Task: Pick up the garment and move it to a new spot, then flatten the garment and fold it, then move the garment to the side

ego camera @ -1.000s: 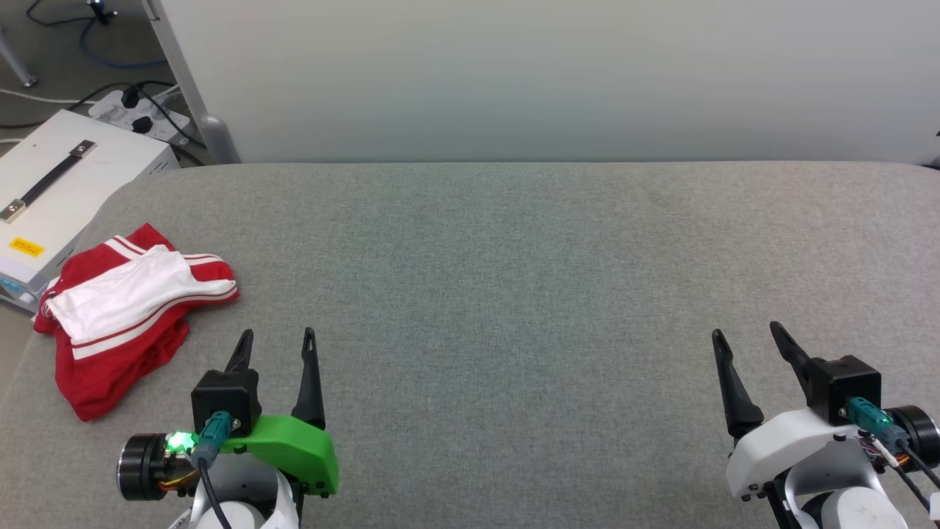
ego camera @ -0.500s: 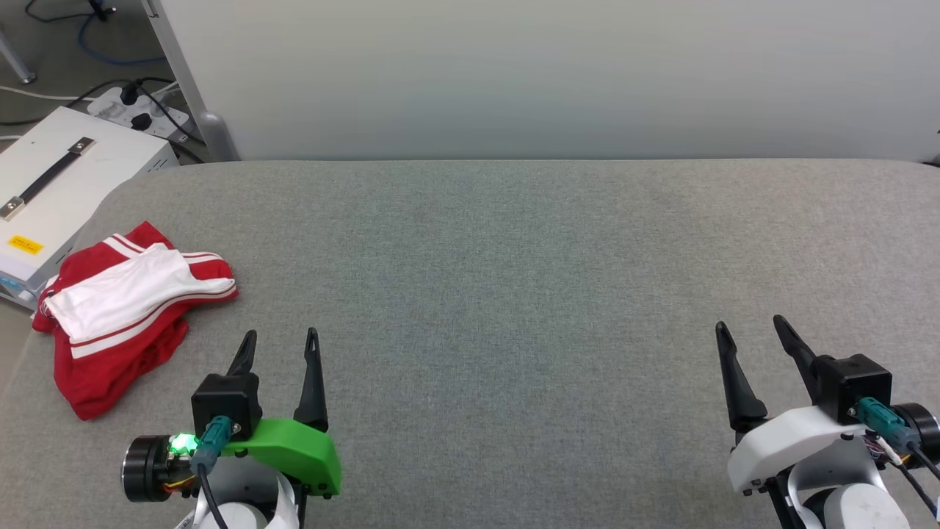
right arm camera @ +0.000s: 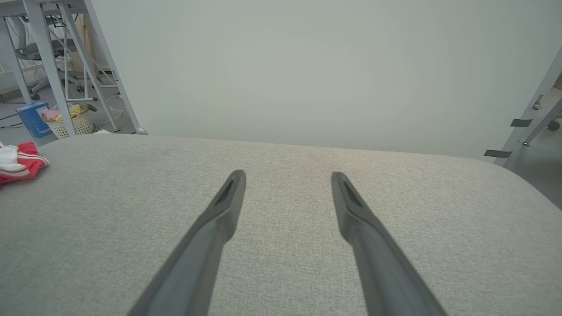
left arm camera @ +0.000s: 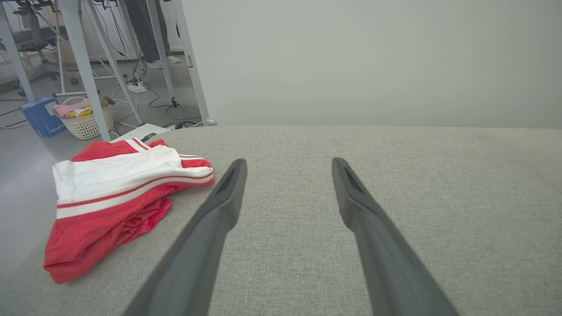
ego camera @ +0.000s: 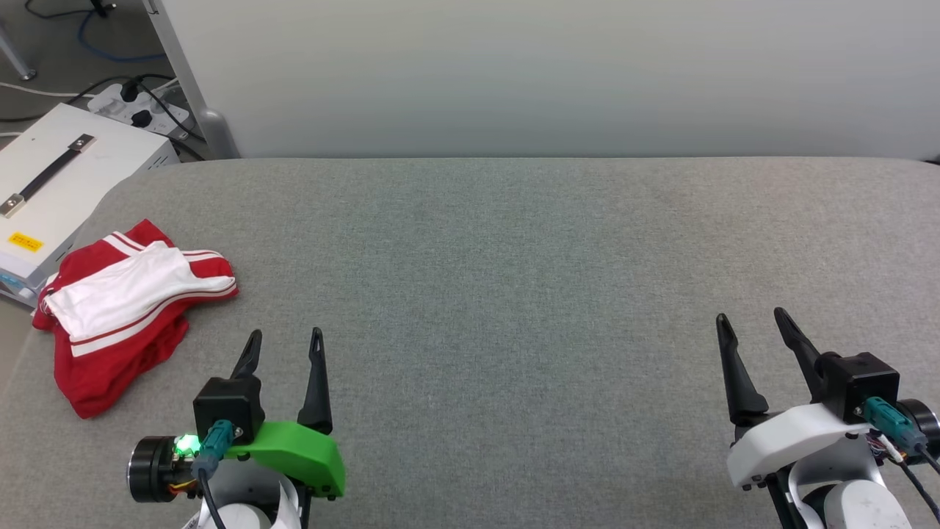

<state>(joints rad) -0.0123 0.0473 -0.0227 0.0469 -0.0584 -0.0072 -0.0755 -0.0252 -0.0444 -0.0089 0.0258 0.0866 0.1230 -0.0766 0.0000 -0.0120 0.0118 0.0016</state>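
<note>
From the head view, the red and white jersey T-shirt [ego camera: 125, 308] lies in a crumpled heap at the left edge of the grey table [ego camera: 514, 294], near a white box [ego camera: 59, 176] that sits off the table. The heap is longer from far to near. A white sleeve on top lies slanted across it, and its striped end points right, toward the middle of the table. The left gripper [ego camera: 285, 334] is close to the near edge. The shirt is to its left and a little farther away, near it but not touching. The right gripper [ego camera: 751, 316] is way over on the right side, well apart from the shirt. So the left arm looks like the one to reach for it. Both grippers have their two fingers spread apart, with nothing between them. Their fingers point toward the far side of the table.

From the left wrist view, the left gripper [left arm camera: 289, 162] points straight ahead over bare table [left arm camera: 439, 197]. The shirt [left arm camera: 118, 193] is off to the left of the left finger, just beside its tip. I think the arm must swing left to get over the shirt.

From the right wrist view, the right gripper [right arm camera: 288, 173] also hangs wide over bare table [right arm camera: 439, 228]. A small bit of the shirt [right arm camera: 17, 162] peeks in at the far left edge.
</note>
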